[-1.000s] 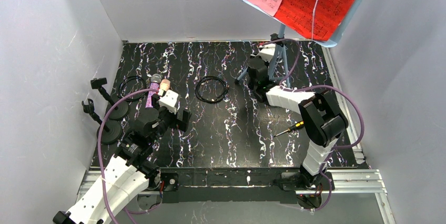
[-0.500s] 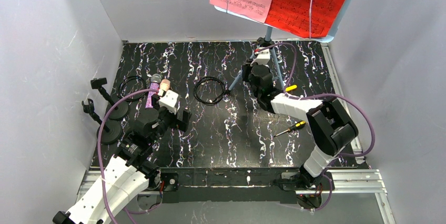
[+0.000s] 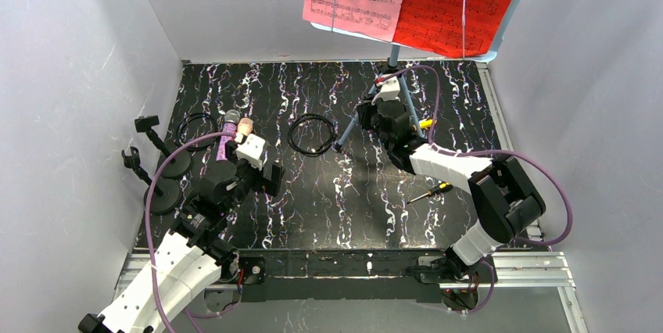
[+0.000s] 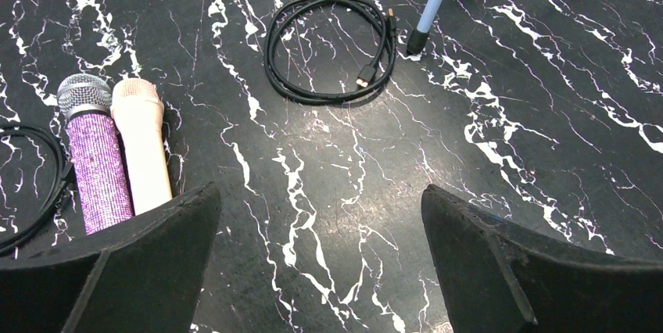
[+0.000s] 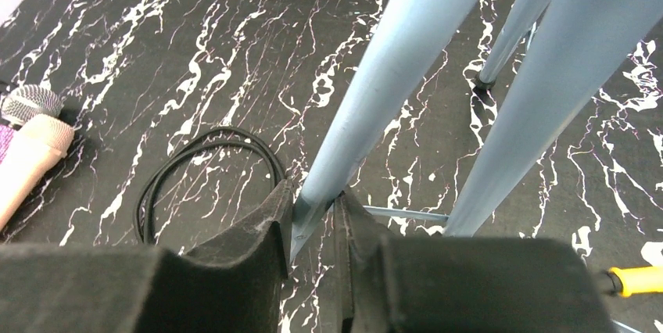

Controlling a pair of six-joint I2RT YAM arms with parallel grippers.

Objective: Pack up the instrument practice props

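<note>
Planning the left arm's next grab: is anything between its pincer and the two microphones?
Nothing visible. The open left pincer hangs beside the purple microphone and cream microphone. A black cable lies beyond the purple one, not between.

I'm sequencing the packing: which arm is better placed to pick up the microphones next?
Left. The left gripper hovers open right by the purple microphone and cream microphone. The right gripper is shut on the stand leg, farther away.

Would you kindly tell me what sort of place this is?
Probably a robot test cell: plain white walls box in a marbled tabletop, two arms are bolted at its near edge, and the stand and microphones look like props.
</note>
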